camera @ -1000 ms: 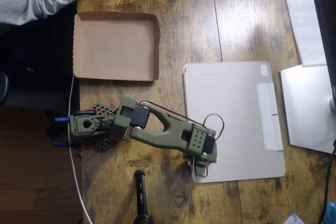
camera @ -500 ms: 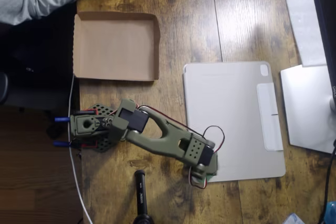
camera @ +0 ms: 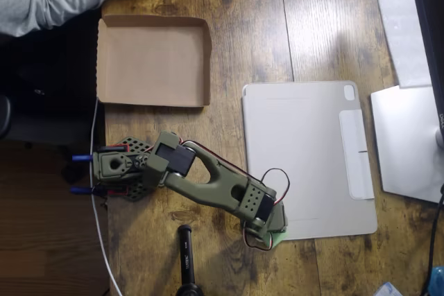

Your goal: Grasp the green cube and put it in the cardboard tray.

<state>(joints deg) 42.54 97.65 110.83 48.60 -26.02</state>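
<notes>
Gripper (camera: 272,235) seen at 5 o'clock in overhead view, jaw state cannot be told, hidden under olive arm (camera: 208,185); green cube (camera: 279,238) glimpsed at its tip, by tablet cover (camera: 305,157) lower-left corner; cardboard tray (camera: 152,60) well apart at 11 o'clock on wooden table (camera: 243,25)

A sliver of the mint-green cube (camera: 279,238) peeks out beneath the arm's end, at the grey cover's lower-left corner. The cardboard tray (camera: 153,60), shallow, brown and empty, lies flat well apart, toward the upper left.
</notes>
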